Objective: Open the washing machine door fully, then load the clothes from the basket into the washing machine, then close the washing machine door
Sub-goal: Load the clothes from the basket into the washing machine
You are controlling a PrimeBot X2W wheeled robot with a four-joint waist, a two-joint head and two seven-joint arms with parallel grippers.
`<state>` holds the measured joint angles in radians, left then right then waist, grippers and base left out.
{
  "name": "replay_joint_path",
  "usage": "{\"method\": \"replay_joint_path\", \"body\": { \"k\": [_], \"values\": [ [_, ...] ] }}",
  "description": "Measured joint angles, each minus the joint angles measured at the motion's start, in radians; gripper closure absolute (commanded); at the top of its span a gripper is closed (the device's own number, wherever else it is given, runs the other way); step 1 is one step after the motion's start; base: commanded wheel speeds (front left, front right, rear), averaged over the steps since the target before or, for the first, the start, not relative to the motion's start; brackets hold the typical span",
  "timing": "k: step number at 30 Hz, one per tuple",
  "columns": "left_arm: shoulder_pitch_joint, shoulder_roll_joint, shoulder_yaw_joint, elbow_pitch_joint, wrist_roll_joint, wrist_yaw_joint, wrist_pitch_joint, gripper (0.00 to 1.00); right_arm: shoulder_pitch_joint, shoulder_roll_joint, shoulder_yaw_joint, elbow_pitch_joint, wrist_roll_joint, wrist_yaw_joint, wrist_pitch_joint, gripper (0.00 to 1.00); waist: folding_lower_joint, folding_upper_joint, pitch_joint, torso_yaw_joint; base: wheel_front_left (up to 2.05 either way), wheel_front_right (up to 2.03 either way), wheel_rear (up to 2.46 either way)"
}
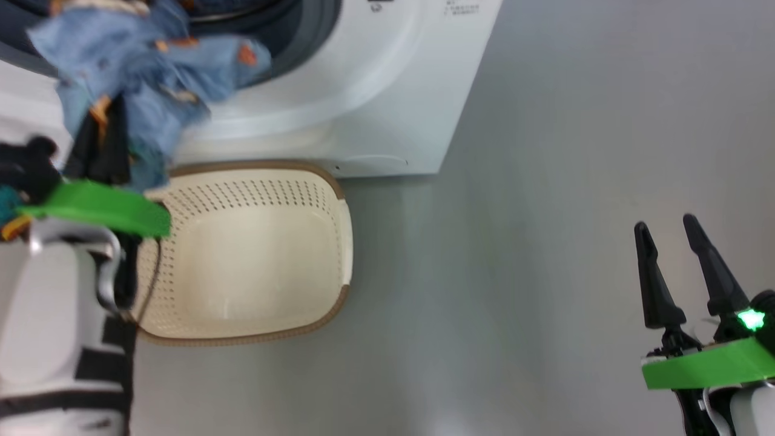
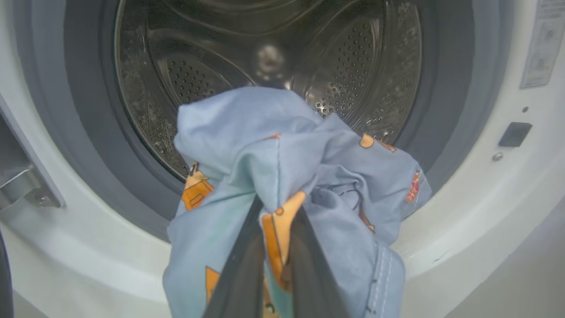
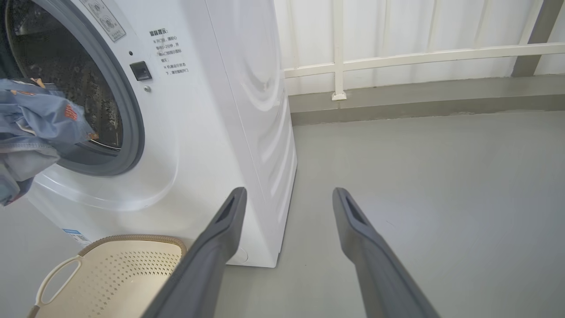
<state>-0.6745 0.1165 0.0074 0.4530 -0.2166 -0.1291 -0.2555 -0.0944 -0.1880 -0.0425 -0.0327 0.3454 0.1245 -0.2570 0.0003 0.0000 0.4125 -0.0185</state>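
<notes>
Blue bear-print fabric clothes [image 2: 282, 168] are clamped in the left pincer [image 2: 279, 207] at the open mouth of the white boxy washing machine [image 3: 212, 110]. Cream perforated plastic basket [image 1: 266, 194] is seen on the floor nearby. Right pincer [image 3: 287, 196] is held apart.

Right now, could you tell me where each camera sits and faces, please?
Head: looks down at the basket and washing machine; left gripper and right gripper show.
Left wrist: along its gripper, shut on the clothes, facing the drum.
Right wrist: along its open gripper, facing the machine's corner.
Shared: head and right wrist see the basket.
</notes>
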Motion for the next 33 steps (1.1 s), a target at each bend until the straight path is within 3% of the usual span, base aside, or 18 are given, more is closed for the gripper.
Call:
{"method": "replay_joint_path", "body": {
  "k": [12, 20, 21, 22, 23, 33],
  "values": [
    [-0.308, 0.095, 0.035, 0.308, 0.049, 0.0, 0.0, 1.0, -0.08, 0.037, 0.032, 0.002, 0.008, 0.0, 0.0, 0.0, -0.0001, 0.0, 0.143, -0.105, 0.0, 0.0, 0.0],
    [-0.446, 0.127, 0.077, 0.337, 0.073, 0.011, 0.0, 1.0, -0.096, 0.056, 0.038, 0.004, 0.01, 0.0, 0.0, 0.0, -0.0001, 0.0, 0.19, -0.167, 0.0, 0.0, 0.0],
    [-0.464, 0.129, 0.084, 0.324, 0.074, 0.012, 0.0, 0.9, -0.096, 0.057, 0.039, 0.004, 0.01, 0.0, 0.0, 0.0, -0.0001, 0.0, 0.195, -0.173, 0.0, 0.0, 0.0],
    [-0.48, 0.131, 0.092, 0.309, 0.074, 0.012, 0.0, 0.54, -0.096, 0.057, 0.041, 0.004, 0.01, 0.0, 0.0, 0.0, -0.0002, 0.0, 0.201, -0.179, 0.0, 0.0, 0.0],
    [-0.494, 0.133, 0.1, 0.293, 0.077, 0.012, 0.0, 0.0, -0.096, 0.057, 0.042, 0.004, 0.01, 0.0, 0.0, 0.0, -0.0002, 0.0, 0.206, -0.183, 0.0, 0.0, 0.0],
    [-0.512, 0.139, 0.142, 0.277, 0.101, 0.02, -0.001, 0.0, -0.12, 0.059, 0.056, 0.007, 0.01, 0.0, 0.0, 0.0, -0.0003, 0.0, 0.227, -0.198, 0.0, 0.0, 0.0]
  ]
}}
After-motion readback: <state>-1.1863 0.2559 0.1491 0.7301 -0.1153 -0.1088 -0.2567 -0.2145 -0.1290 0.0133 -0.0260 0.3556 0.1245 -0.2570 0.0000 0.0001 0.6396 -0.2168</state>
